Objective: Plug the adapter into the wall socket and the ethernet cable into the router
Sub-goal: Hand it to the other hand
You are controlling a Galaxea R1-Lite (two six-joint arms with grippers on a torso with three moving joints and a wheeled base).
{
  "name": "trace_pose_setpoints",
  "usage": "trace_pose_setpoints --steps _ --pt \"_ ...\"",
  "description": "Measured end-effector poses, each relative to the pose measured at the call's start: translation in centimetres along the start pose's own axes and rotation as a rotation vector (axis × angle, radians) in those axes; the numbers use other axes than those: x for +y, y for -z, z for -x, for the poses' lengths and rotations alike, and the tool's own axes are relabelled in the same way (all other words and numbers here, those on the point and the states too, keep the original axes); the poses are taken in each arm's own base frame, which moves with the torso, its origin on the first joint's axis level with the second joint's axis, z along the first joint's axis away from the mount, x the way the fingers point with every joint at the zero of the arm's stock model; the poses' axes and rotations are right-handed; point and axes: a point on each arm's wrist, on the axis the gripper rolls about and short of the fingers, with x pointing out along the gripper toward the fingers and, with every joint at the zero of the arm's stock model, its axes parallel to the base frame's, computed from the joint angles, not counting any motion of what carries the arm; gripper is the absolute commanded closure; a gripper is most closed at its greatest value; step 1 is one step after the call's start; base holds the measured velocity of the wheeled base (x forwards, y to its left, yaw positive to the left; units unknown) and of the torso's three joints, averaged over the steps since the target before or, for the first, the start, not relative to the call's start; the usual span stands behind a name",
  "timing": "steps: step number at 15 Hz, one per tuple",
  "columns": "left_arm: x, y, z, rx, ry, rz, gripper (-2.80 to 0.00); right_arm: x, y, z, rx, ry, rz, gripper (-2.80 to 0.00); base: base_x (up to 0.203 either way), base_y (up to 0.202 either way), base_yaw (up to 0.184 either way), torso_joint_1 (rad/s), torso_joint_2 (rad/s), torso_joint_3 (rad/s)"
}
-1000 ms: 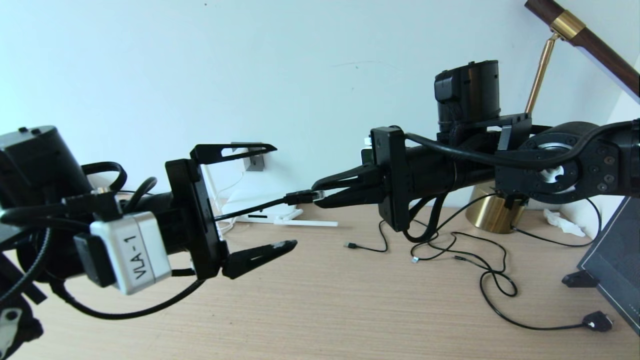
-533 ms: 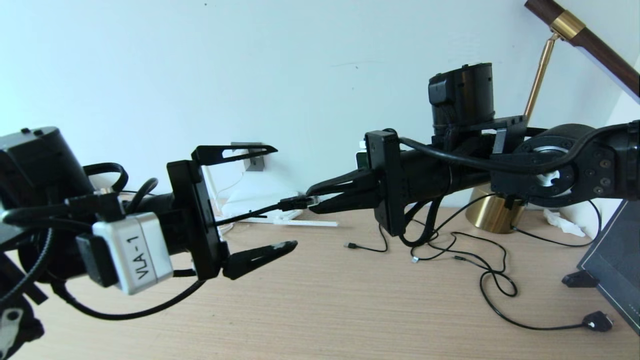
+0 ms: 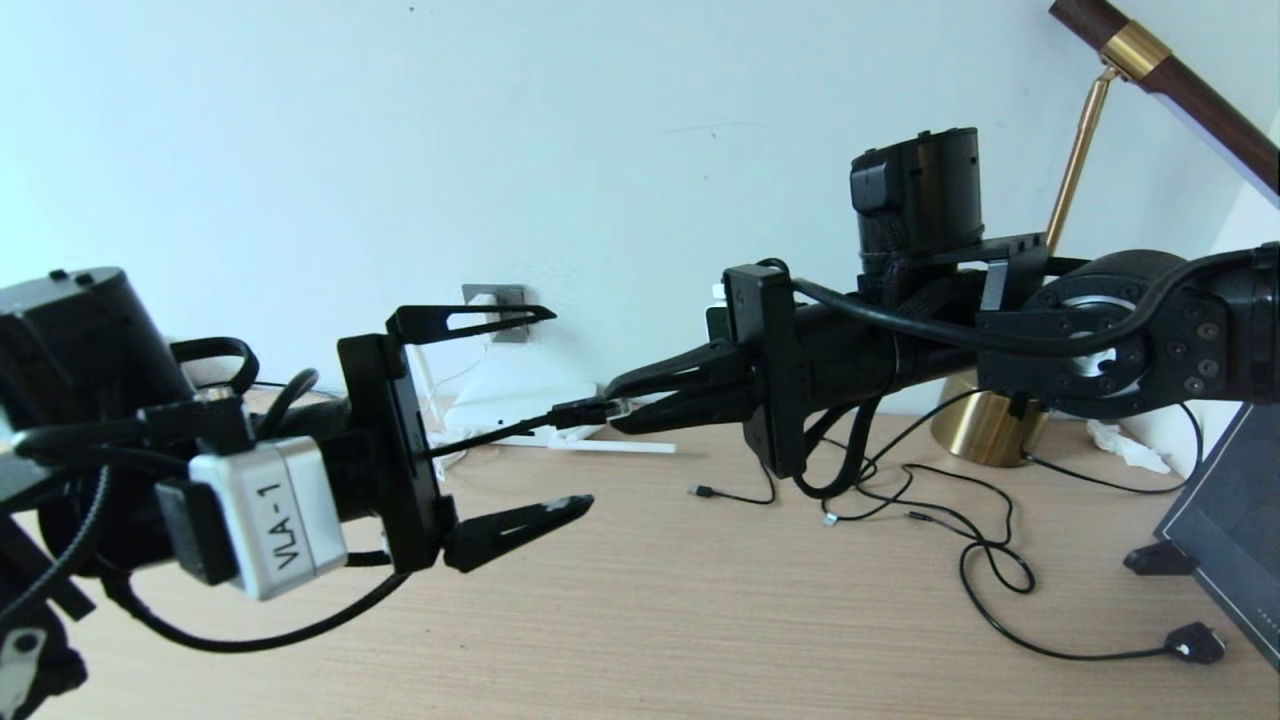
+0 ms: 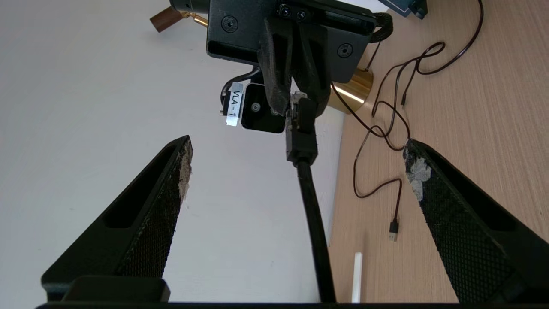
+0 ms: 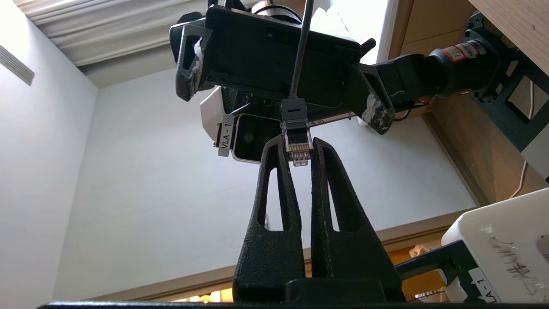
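Right gripper holds the ethernet cable plug in mid-air; left gripper open, facing it.

Right gripper (image 3: 625, 398) jaws clamped on the clear-tipped plug of the ethernet cable (image 3: 575, 413), above the surface (image 3: 700, 620); gold contacts show between the fingertips in the right wrist view. Cable runs back between the left gripper (image 3: 545, 410) jaws, which stand wide apart, touching nothing. Router (image 3: 515, 400) lies flat against the wall behind the plug, one antenna (image 3: 610, 446) down on the surface. Wall socket (image 3: 497, 312) above the router; adapter looks plugged in, partly hidden. Loose thin cables (image 3: 940, 520) beside a brass lamp base (image 3: 975, 420).
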Motion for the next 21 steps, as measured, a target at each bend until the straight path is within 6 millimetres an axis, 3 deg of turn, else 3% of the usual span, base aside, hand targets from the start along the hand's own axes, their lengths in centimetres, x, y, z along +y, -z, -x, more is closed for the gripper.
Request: trace_pose_setpoints --steps 2,3,19,20,21 --pt "-0.07 -0.01 0.04 0.001 0.001 0.002 -2.8 -0.05 0.0 0.0 0.0 0.001 0.0 0.0 0.0 0.0 0.0 0.0 0.0 0.0" --pt "-0.08 -0.01 0.04 0.001 0.001 0.002 0.0 -0.05 0.0 0.0 0.0 0.001 0.001 0.0 0.0 0.0 0.0 0.0 0.0 0.0" --pt "-0.23 -0.08 0.12 0.001 0.004 0.012 0.0 -0.4 -0.16 -0.59 0.008 0.008 0.012 0.0 0.0 0.0 0.0 0.0 0.0 0.0" --pt "-0.28 -0.07 0.14 0.002 0.005 0.013 0.0 -0.42 -0.16 -0.59 0.004 0.01 0.011 -2.13 0.0 0.0 0.0 0.0 0.0 0.0" --pt "-0.26 -0.09 0.15 0.002 0.004 0.013 0.0 -0.47 -0.19 -0.6 -0.013 0.013 0.01 -2.8 0.0 0.0 0.0 0.0 0.0 0.0"
